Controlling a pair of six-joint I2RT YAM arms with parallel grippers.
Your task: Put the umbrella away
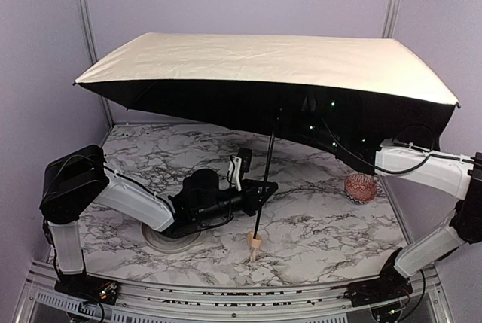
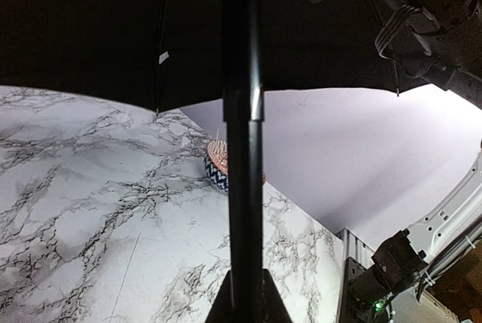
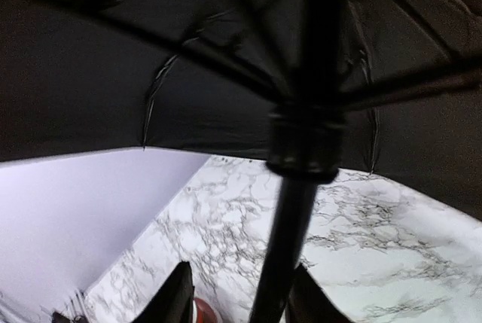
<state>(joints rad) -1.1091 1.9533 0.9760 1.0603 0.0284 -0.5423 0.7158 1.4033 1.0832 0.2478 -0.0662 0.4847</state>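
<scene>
- Left gripper (image 1: 262, 187) is clamped on the umbrella (image 1: 263, 59) low on its black shaft (image 1: 269, 150).
- The umbrella stands open, its handle (image 1: 255, 243) touching the marble table (image 1: 324, 225).
- Patterned bowl (image 1: 360, 187) sits to the right.
- Right gripper (image 3: 245, 297), under the canopy (image 3: 113, 52), straddles the shaft with its jaws parted.

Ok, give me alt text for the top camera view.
An open umbrella, cream outside and black inside, fills the view, handle down on a marble table. The left gripper holds its shaft low; the right arm reaches under the canopy, near a bowl.
</scene>
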